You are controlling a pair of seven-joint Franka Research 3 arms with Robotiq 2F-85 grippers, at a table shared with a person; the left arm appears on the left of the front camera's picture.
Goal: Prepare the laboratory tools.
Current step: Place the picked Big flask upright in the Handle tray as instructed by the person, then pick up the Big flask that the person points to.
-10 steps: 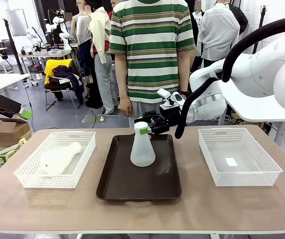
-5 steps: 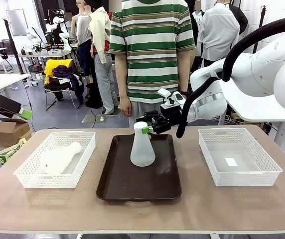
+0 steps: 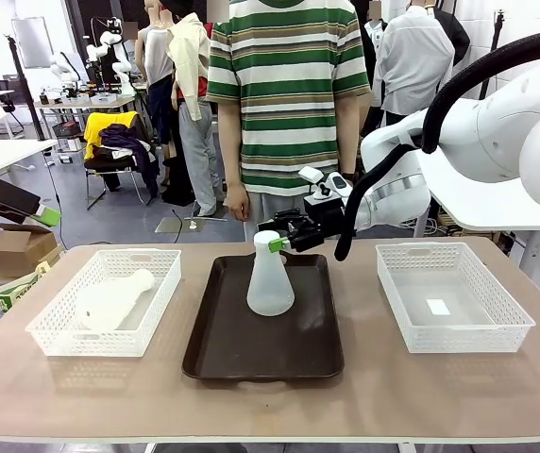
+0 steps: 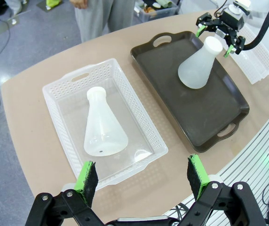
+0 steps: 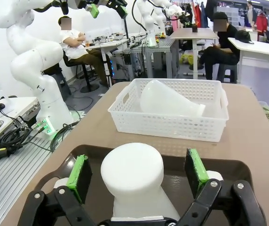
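The worktop (image 3: 364,396) carries a dark tray (image 3: 251,363) in the middle, with a white mesh basket on the left (image 3: 91,344) and another on the right (image 3: 459,338). One conical flask (image 3: 270,283) stands upright on the far half of the tray. The right hand (image 3: 274,243) sits open around its short neck, and the right wrist view shows a gap between each green pad and the neck, so nothing is gripped. The second flask (image 4: 101,127) lies on its side in the left basket. Its long axis runs along the basket, with the wide base toward the robot and the neck toward the person. The left hand (image 4: 141,176) hangs open and empty above the near rim of that basket, so the flask lies straight ahead of and below it. That arm is far the nearer one for lifting it. In the front view the mesh wall blurs the lying flask's outline, and in the right wrist view the hand's own body cuts off the standing flask's base.
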